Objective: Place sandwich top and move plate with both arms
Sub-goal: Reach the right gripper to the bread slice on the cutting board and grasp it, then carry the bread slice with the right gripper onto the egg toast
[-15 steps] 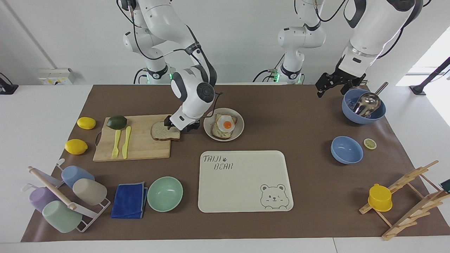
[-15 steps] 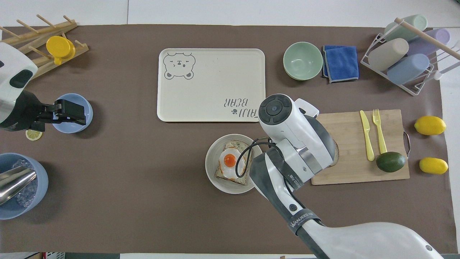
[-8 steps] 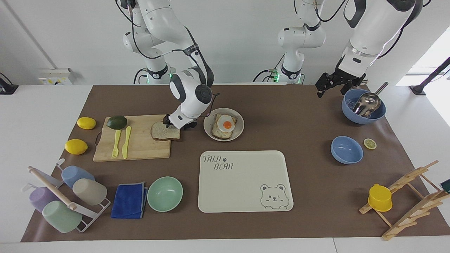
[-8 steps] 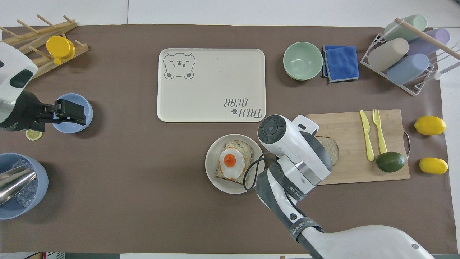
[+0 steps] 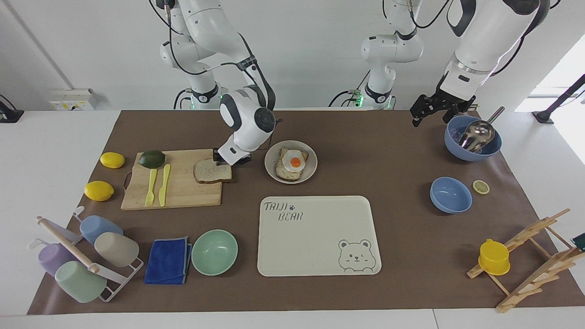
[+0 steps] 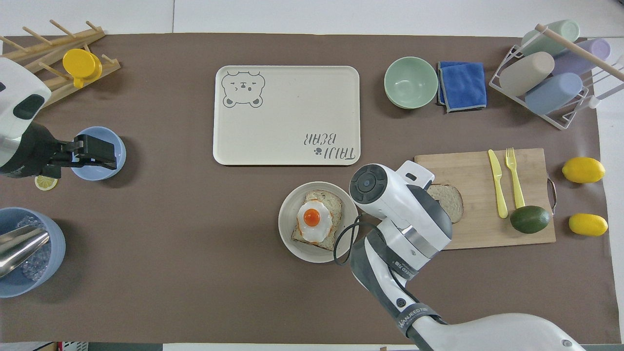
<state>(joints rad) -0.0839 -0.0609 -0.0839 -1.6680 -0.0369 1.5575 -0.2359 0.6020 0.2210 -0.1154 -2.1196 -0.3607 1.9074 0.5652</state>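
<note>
So the sandwich top (image 5: 212, 171) is lying at the corner of the wooden cutting board (image 5: 183, 192) closest to the plate (image 5: 311, 170), with the right gripper (image 5: 232, 158) closing around its robot-side edge; the slice looks to be still resting on the board, though I can't swear to it from where I'm standing. The plate sits right beside that same board, toward the left arm's end of the table, carrying a toast slice with a fried egg (image 5: 292, 162) on it. On the board itself there's a yellow fork (image 5: 151, 186) and knife (image 5: 164, 184) lying side by side, plus an avocado (image 5: 151, 158) on the corner nearer the robots. The cream bear tray (image 5: 318, 236) lies farther from the robots than the board. The left gripper (image 5: 433, 108) waits well apart from the board, up by the small empty blue bowl, fingers spread.
</note>
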